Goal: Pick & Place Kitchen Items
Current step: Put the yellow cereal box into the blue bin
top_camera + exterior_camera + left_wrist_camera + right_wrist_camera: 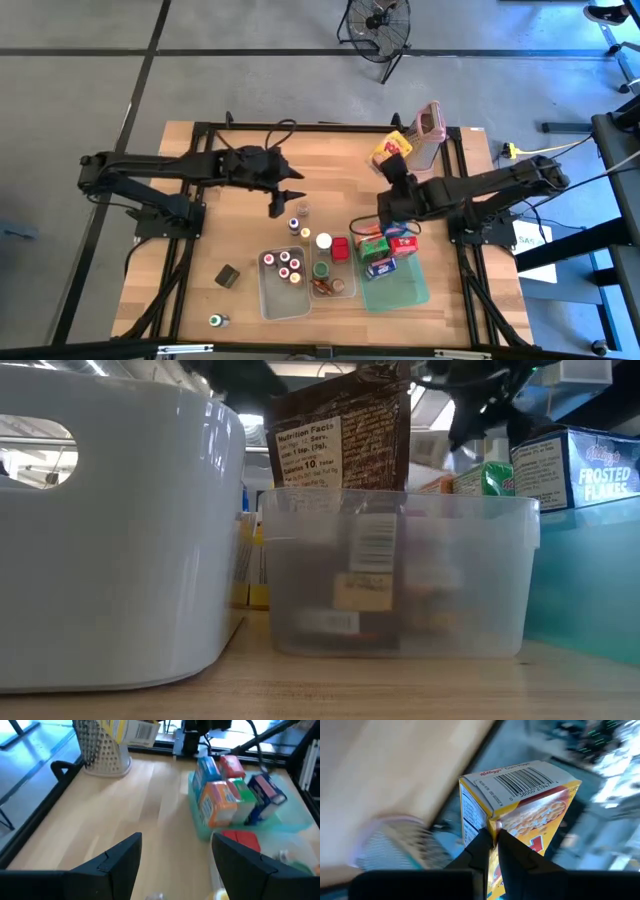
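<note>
Glossy yellow cardboard cereal carton (520, 815), edge between right fingers (489, 851).

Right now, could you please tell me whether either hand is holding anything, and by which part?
The right hand pinches a yellow cardboard cereal carton by a thin edge at one corner, lifted beside the metal grater. The left hand is open and holds nothing.
</note>
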Robot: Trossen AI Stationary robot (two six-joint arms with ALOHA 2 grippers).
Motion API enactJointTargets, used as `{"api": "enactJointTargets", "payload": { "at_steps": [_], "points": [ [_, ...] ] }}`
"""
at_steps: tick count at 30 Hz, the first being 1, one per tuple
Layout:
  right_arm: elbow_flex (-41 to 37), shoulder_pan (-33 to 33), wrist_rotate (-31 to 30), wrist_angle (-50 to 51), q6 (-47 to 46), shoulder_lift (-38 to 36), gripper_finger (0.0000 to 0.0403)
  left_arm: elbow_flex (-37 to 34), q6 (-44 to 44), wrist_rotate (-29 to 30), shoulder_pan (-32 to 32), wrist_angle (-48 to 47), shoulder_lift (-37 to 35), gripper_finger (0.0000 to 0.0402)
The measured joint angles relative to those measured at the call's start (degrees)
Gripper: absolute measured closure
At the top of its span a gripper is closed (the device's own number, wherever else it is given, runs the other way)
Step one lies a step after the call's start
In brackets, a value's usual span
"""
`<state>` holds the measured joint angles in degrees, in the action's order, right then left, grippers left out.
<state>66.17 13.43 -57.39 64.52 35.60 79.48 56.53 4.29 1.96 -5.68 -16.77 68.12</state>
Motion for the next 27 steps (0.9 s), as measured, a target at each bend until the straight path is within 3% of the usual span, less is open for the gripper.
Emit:
{"api": "enactJointTargets", "payload": {
  "at_steps": [5, 8, 13, 20, 27],
  "points": [
    [0.0, 4.7, -12.1, -1.6, 7.1, 1.5, 0.0369, 0.0, 1.6, -0.8, -1.0, 10.2, 5.9, 0.0164],
    [0.0, 6.3, -17.2, -5.2, 12.0, 3.6, 0.0369, 0.0, 2.4, -5.2, -1.2, 18.4, 10.3, 0.0164],
    [0.0, 7.5, -17.9, -10.2, 18.1, 6.7, 0.0369, 0.0, -3.6, -7.5, -1.1, 26.2, 15.2, 0.0164],
    [0.0, 7.6, -20.8, -10.7, 22.2, 9.0, 0.0369, 0.0, -10.8, -1.8, -1.6, 27.1, 15.7, 0.0164],
    [0.0, 7.6, -21.0, -15.7, 27.2, 9.0, 0.0369, 0.0, -16.7, -2.8, -1.4, 27.8, 15.4, 0.0164]
  ]
}}
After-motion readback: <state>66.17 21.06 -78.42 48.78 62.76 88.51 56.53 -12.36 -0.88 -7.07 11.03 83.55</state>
